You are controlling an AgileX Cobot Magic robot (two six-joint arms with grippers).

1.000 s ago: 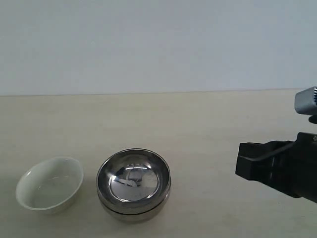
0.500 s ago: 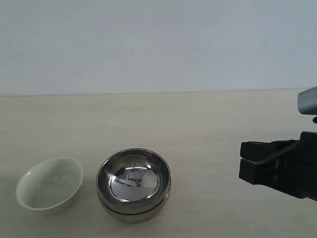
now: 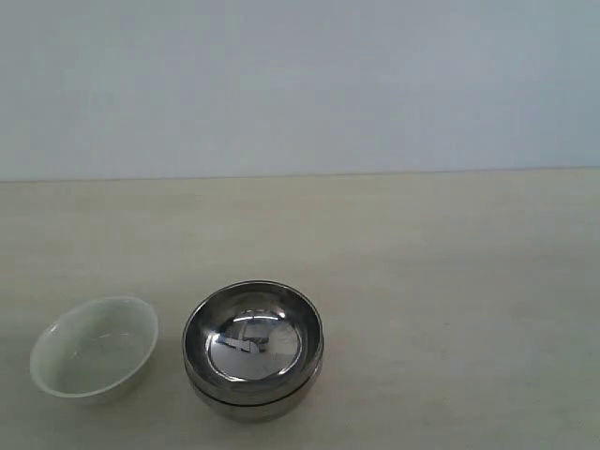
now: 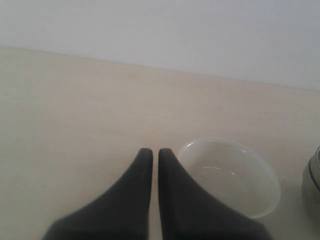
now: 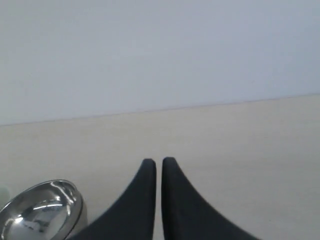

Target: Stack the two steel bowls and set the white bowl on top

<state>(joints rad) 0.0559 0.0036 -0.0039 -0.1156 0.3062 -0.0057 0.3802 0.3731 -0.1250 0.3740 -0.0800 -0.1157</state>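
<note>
The two steel bowls sit nested, one inside the other, near the table's front centre-left; the right wrist view shows their rim and the left wrist view an edge. The white bowl rests upright on the table just left of them, apart from the stack, also seen as the white bowl in the left wrist view. My left gripper is shut and empty, its tips well above the table. My right gripper is shut and empty, off to the side of the steel stack. Neither gripper shows in the exterior view.
The pale wooden table runs back to a plain light wall. Only the bowls stand on it.
The right arm, visible at the right edge of the exterior view before, has drawn back out of that view. The bowls have not moved.
</note>
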